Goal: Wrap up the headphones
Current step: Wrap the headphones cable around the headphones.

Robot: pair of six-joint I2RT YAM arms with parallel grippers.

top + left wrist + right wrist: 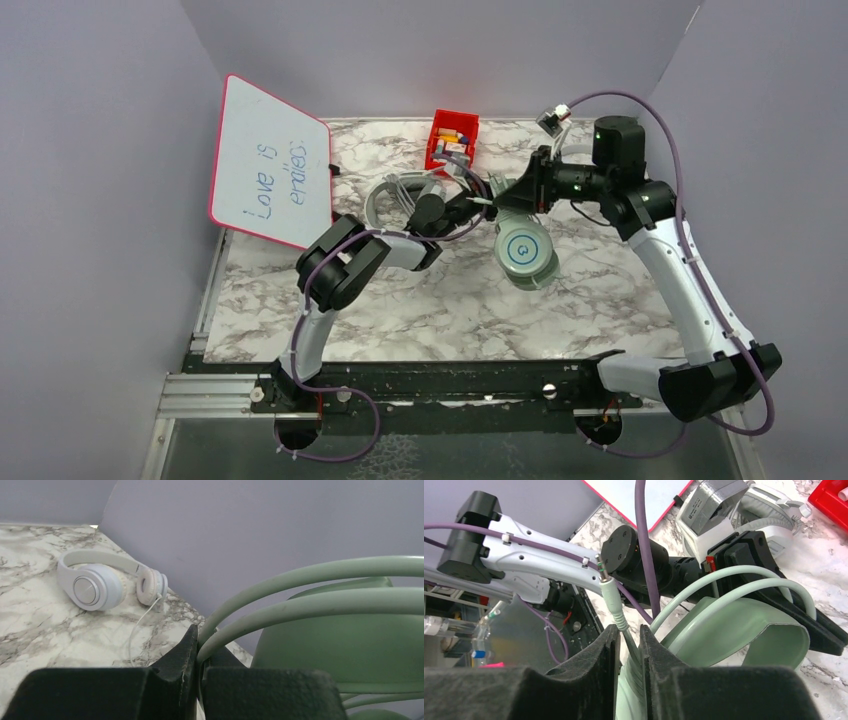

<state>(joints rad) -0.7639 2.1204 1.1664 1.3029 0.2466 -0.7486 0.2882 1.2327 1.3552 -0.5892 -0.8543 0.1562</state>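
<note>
The mint-green headset (525,250) is hanging above the middle of the desk (420,310); the left end effector (199,640) is clenching two loops of its cable (310,572). The right end effector (629,630) is standing slightly parted; the cable's plug end (611,592) is running up between its fingers.

L arm (340,265) bent, L gripper (198,642) clamped on mint-green cable (310,603); R arm (690,285) arched inward, R gripper (629,635) slightly parted
</note>
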